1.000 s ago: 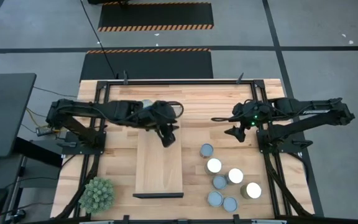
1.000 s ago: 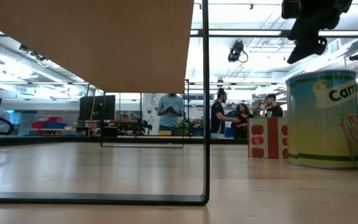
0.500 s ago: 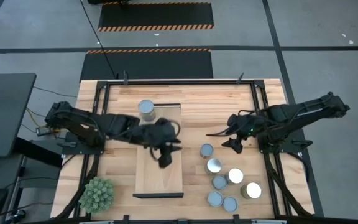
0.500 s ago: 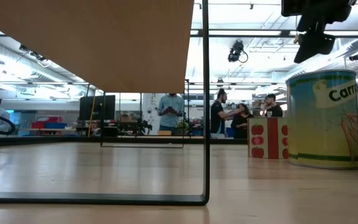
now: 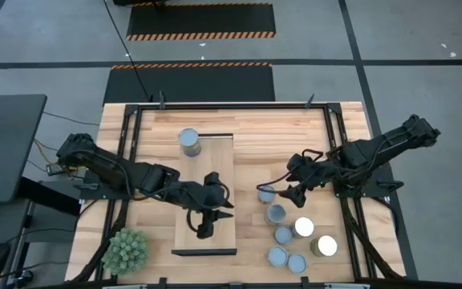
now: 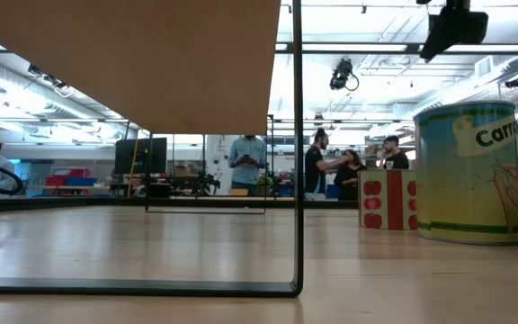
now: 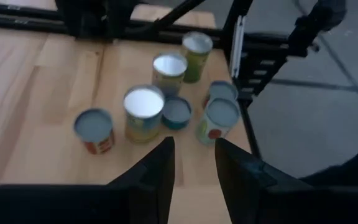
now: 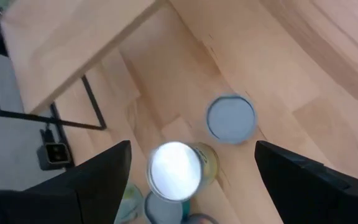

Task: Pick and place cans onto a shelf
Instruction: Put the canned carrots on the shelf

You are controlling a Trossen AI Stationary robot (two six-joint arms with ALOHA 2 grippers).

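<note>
- While only one can (image 5: 188,140) stands on the shelf (image 5: 215,181), at the shelf's upper end in the high view, the task looks barely started.
- Seven cans are left on the table (image 5: 247,132), bunched at lower right of the high view, to the right of the shelf.
- The group runs from a grey-topped can (image 5: 267,194) nearest the shelf down to a pair (image 5: 287,260) at the bottom edge; two tops (image 5: 303,227) shine bright white.
- Left gripper (image 5: 203,229) hangs over the lower end of the shelf. Its fingers (image 7: 157,165) stand a little apart with nothing between them, so it is empty.
- The left wrist view looks across at the group on the table, all seven upright, none tipped.
- Right gripper (image 5: 279,193) sits above the upper end of the group, over or just beside the grey-topped can.
- The right wrist view shows its fingers (image 8: 98,174) spread wide, with a blue-grey top (image 8: 230,117) and a bright white top (image 8: 176,169) below; it grips nothing.
- Which of those two it is lined up on cannot be told.
- Judged step: the right arm is going in for the second pick; no contact is seen yet.
- Most of the shelf surface is bare below the placed can, so there looks to be room for more.
- The plant (image 5: 125,250) at lower left is clear of both arms.
- Left to do, as judged: seven picks and places.
</note>
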